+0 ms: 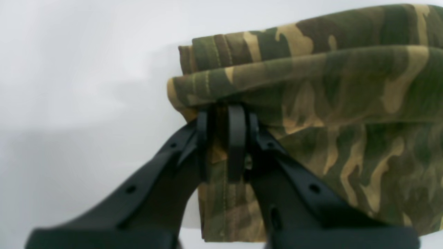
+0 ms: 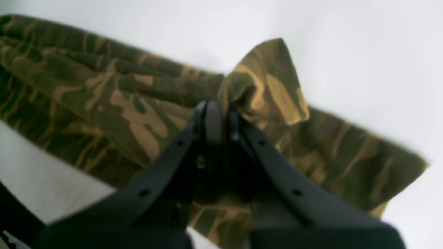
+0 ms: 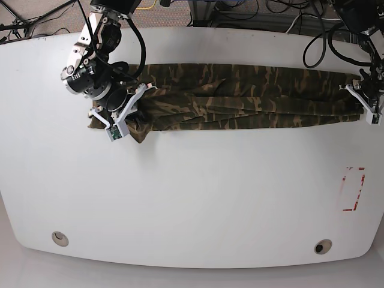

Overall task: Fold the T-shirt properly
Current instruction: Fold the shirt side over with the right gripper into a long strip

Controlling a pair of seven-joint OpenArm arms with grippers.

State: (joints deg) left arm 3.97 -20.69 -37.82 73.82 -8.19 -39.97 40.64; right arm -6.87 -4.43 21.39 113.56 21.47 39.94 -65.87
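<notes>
Both claws, left (image 1: 221, 138) and right (image 2: 221, 128), clamped on camo T-shirt (image 3: 240, 90). Shirt stretched in long strip across top of base view, on white desk (image 3: 198, 192).

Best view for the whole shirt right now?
Base: it shows the shirt spread in one long strip, nearly end to end. Left wrist: just one end, sharp hems. Right wrist: a bunched fold at the gripper, partly blurred.

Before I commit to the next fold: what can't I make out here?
- Left claw fingertips: blurred, left wrist view.
- Cloth pinched in right claw: covered by its dark, blurred fingers, right wrist view.
- T-shirt collar: not showing, perhaps folded under, base view.
</notes>
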